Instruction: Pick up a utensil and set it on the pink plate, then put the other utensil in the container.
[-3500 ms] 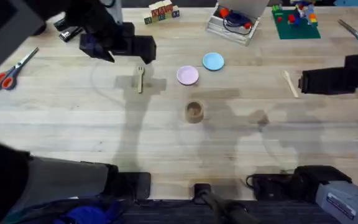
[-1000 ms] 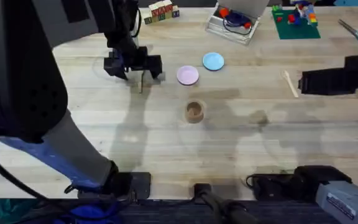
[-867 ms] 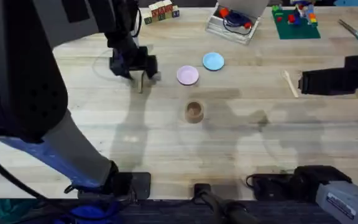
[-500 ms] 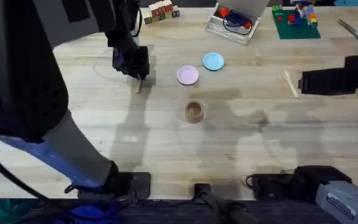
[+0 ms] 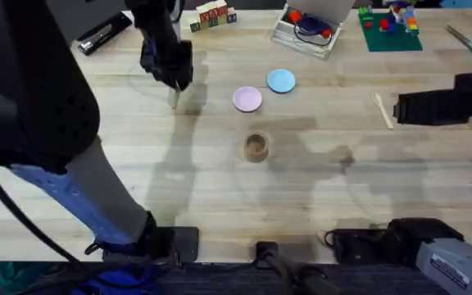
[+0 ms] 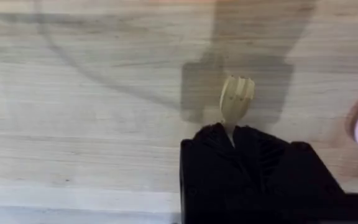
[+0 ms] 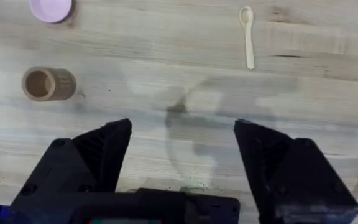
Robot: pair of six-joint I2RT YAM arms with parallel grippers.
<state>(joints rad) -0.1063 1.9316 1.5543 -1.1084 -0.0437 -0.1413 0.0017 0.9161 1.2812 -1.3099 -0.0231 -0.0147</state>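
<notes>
A pale wooden fork (image 6: 235, 104) is gripped by its handle between the closed jaws of the left gripper (image 6: 234, 138), with the tined head sticking out just beyond the fingertips. In the left wrist view a shadow is cast on the counter (image 5: 220, 188) under the fork, which suggests it is being held clear of the wood, though this cannot be confirmed. The grip on the handle end is judged to leave the head free, so the fork can be laid flat once it is over a plate.

The pink plate (image 5: 247, 99) is seen off to one side of these jaws, near but apart, with a sliver of its rim showing at the edge of the left wrist view. A light blue plate (image 5: 281, 80) is set just beyond it, and the brown container (image 5: 256, 147) stands apart from both.

The right gripper (image 7: 182, 140) is held with its jaws spread wide and nothing between them, hovering above the counter. The other utensil (image 7: 247, 34), slim and round-ended, lies flat ahead of these jaws, untouched, and the container is seen well off to their side. This arm is judged to be waiting its turn
</notes>
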